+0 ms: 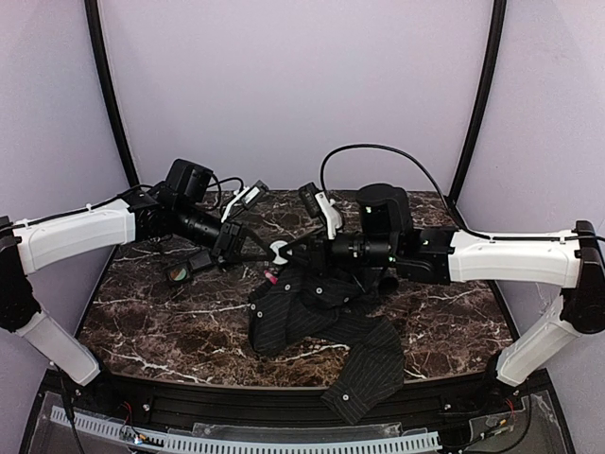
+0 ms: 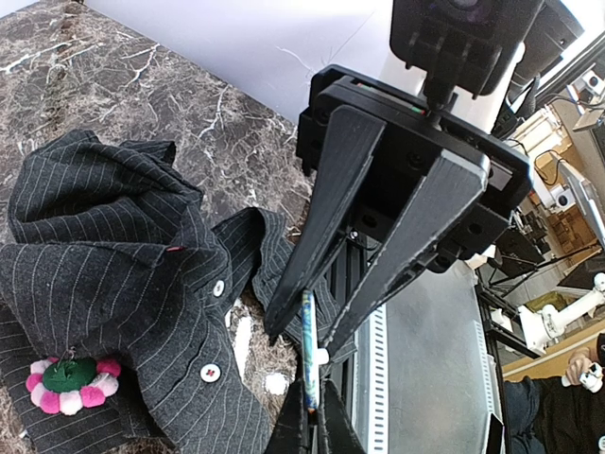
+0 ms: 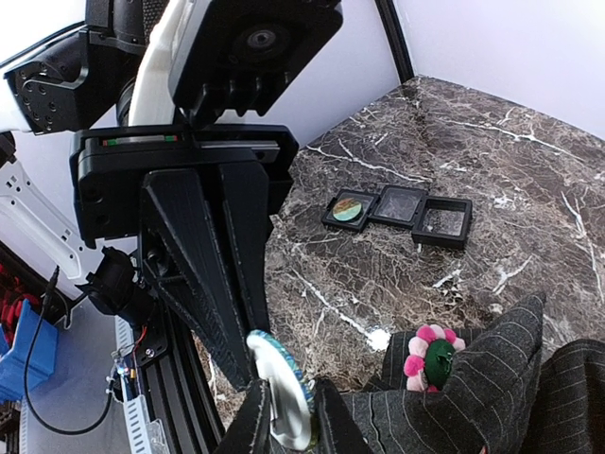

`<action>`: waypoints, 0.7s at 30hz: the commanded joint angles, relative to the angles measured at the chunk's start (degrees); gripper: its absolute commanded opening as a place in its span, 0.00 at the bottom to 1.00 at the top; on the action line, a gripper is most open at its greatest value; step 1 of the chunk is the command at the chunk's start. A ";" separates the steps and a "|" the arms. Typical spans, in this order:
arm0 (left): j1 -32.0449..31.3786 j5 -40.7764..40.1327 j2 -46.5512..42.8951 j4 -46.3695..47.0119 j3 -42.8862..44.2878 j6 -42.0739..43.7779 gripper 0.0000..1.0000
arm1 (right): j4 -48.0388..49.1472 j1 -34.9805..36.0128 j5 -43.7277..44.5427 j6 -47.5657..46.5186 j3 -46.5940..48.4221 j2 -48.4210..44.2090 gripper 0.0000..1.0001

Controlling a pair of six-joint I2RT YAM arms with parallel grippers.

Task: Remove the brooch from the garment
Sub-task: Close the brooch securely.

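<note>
The brooch, pink and white petals round a green centre, sits pinned on the dark pinstriped garment. It also shows in the right wrist view as the brooch on the garment. Both grippers are off the brooch, meeting above the garment around a thin round badge with a white back and blue-green rim. My left gripper is shut on the badge's edge. My right gripper is open around the badge from the opposite side.
Three small black square trays lie in a row on the marble table; one holds a round coloured disc. A garment sleeve hangs over the table's front edge. Purple walls enclose the sides and back.
</note>
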 commanded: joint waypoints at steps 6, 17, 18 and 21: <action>-0.34 -4.77 -0.24 -6.86 1.69 2.11 0.01 | 3.16 -1.36 -5.41 -0.89 -0.58 -2.02 0.44; 3.39 -26.19 0.14 -8.74 1.86 0.76 0.01 | 2.21 -1.58 7.72 -1.01 -2.91 -7.78 0.76; 4.69 -31.89 0.29 -9.06 1.96 0.15 0.01 | 1.56 -1.70 10.72 -1.06 -3.39 -8.75 0.80; 6.73 -42.52 2.20 -11.77 3.04 -0.11 0.01 | 0.99 -2.72 17.33 -1.11 -5.82 -11.62 0.90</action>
